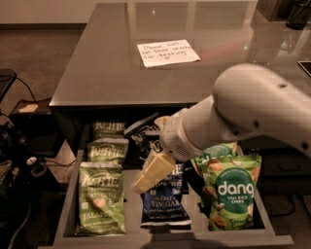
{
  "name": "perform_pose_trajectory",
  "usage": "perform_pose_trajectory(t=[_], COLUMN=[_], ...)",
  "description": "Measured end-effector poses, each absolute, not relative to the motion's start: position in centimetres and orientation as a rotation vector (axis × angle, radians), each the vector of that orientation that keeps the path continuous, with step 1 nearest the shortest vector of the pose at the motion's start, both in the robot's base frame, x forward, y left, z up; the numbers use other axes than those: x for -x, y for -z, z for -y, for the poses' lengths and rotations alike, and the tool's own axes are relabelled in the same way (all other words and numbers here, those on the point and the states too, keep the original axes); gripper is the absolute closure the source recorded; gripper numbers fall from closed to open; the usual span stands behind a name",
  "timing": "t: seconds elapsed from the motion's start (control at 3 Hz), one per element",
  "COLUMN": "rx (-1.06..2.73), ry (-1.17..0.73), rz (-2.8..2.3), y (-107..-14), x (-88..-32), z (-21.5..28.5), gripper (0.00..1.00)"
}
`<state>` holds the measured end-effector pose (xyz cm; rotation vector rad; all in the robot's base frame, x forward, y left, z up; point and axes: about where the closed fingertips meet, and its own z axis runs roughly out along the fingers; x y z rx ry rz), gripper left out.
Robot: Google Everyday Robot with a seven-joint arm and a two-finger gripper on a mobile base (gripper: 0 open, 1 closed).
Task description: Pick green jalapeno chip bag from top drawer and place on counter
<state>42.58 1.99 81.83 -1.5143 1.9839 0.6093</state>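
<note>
The top drawer is pulled open below the counter, which bears a white handwritten note. Pale green Kettle jalapeno chip bags lie in the left lane; the front one lies flat with two more behind it. My gripper, cream coloured at the end of the white arm, hangs over the middle lane above the dark blue vinegar bags. It is just right of the front jalapeno bag and holds nothing that I can see.
Bright green "dang" bags stand in the right lane under my arm. Cables and dark gear sit on the floor left of the drawer. A dark object stands on the counter's far right corner.
</note>
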Motion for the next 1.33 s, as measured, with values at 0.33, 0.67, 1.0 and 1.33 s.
perform_pose_trajectory(t=[0.33, 0.67, 1.0, 1.33], rx=[1.529, 1.572, 1.618, 1.649], ry=[-0.61, -0.6, -0.602, -0.617], rz=[-1.963, -1.931, -1.908, -1.909], y=[-79.1, -76.6, -74.1, -71.6], x=[-43.0, -43.8, -44.6, -45.4], z=[-5.8, -8.7, -10.8, -11.8], gripper=[0.0, 0.0, 0.0, 0.14])
